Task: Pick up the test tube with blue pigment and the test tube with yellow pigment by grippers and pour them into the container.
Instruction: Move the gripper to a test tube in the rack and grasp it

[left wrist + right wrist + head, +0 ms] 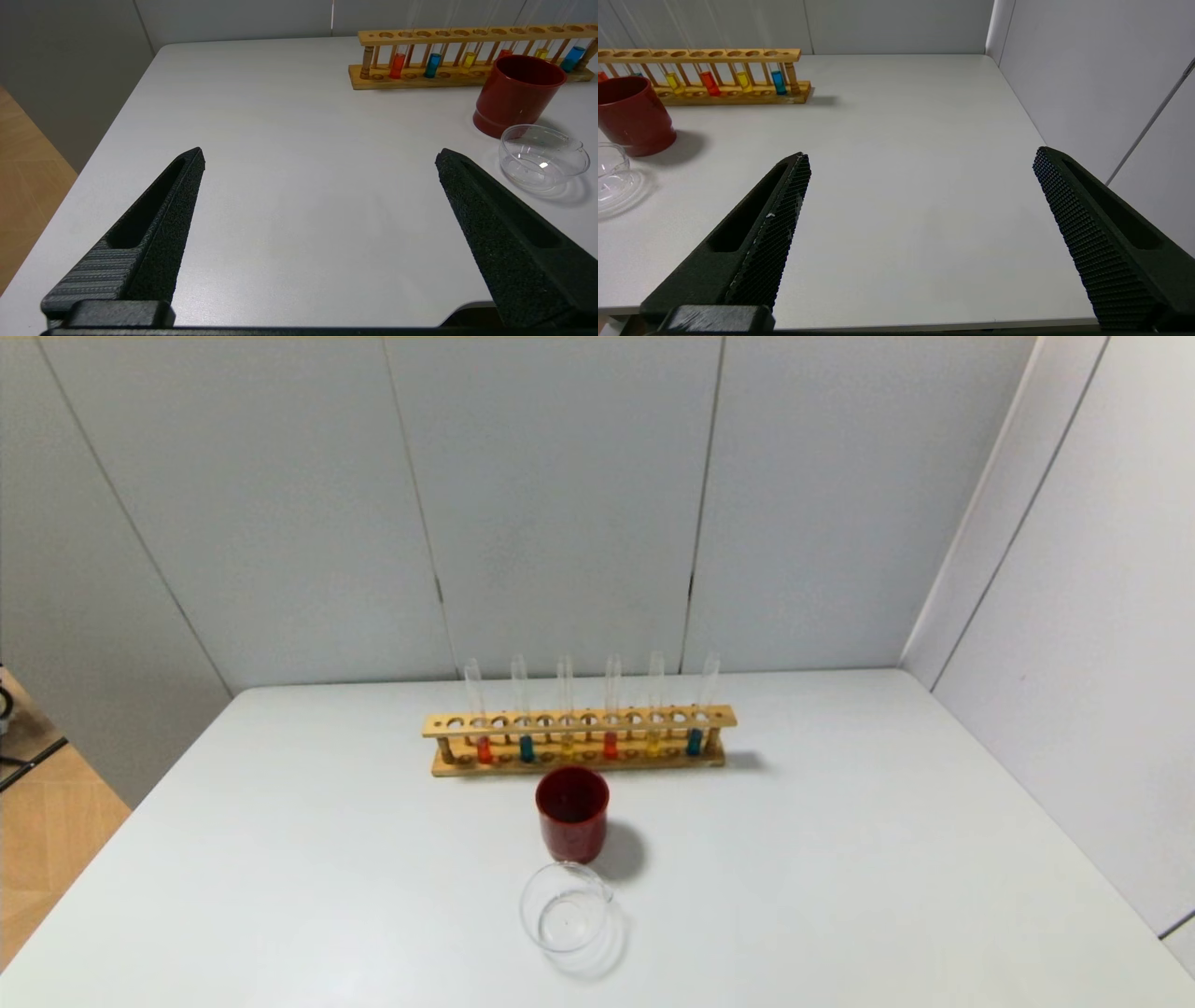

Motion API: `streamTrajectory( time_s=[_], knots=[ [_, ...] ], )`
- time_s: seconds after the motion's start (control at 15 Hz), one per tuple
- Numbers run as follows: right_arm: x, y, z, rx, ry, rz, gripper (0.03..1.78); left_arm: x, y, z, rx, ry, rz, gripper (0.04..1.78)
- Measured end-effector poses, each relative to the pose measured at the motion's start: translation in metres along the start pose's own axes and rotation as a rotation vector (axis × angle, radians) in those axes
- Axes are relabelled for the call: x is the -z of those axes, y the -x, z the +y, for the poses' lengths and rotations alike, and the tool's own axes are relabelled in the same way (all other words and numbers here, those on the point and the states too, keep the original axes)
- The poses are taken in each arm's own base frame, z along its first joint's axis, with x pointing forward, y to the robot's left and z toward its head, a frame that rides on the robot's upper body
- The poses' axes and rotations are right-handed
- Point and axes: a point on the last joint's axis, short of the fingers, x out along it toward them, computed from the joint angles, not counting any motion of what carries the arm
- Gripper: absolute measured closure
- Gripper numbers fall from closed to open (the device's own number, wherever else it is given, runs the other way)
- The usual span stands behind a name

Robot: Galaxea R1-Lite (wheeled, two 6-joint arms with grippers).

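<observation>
Toward the far edge of the bench, a wooden rack (579, 740) is set crosswise, and six tubes are held upright in it. A test tube with blue pigment (527, 747) is seen second from the left end, with a test tube with yellow pigment (567, 743) just beside it; a second pair stands at the right end. The container (566, 918) is placed near the front edge, just in front of a red cup (572, 825). The left gripper (320, 161) and the right gripper (922, 161) are held at the front corners, jaws spread wide, nothing grasped. Each tube's long axis is vertical, so a level approach across it is judged necessary; the left pair is probably nearer the left arm.
</observation>
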Motion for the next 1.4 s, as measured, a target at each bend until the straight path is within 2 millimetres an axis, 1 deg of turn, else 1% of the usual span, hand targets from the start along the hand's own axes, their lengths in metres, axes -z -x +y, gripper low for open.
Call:
streamTrajectory(
  time_s=[0.6,0.67,0.73,0.93,1.07,1.13,1.27,1.4],
  knots=[
    [0.0,0.0,0.0,-0.01,0.027,0.006,0.07,0.0,0.0,0.0,0.0,0.0,0.0,0.07],
    [-0.002,0.001,0.0,-0.013,0.023,-0.001,0.07,0.0,0.0,0.0,0.0,0.0,0.0,0.07],
    [-0.008,0.003,0.0,-0.019,0.013,-0.024,0.07,0.0,0.0,0.0,0.0,0.0,0.0,0.07],
    [-0.045,0.018,0.001,-0.057,-0.01,-0.099,0.07,0.0,0.0,0.0,0.0,0.0,0.0,0.07],
    [-0.078,0.03,0.002,-0.091,-0.011,-0.137,0.07,0.0,0.0,0.0,0.0,0.0,0.0,0.07],
    [-0.096,0.033,0.002,-0.101,-0.01,-0.147,0.07,0.0,0.0,0.0,0.0,0.0,0.0,0.07],
    [-0.136,0.031,0.002,-0.115,-0.009,-0.164,0.07,0.0,0.0,0.0,0.0,0.0,0.0,0.07],
    [-0.173,0.017,0.002,-0.137,-0.01,-0.149,0.07,0.0,0.0,0.0,0.0,0.0,0.0,0.07]
  ],
)
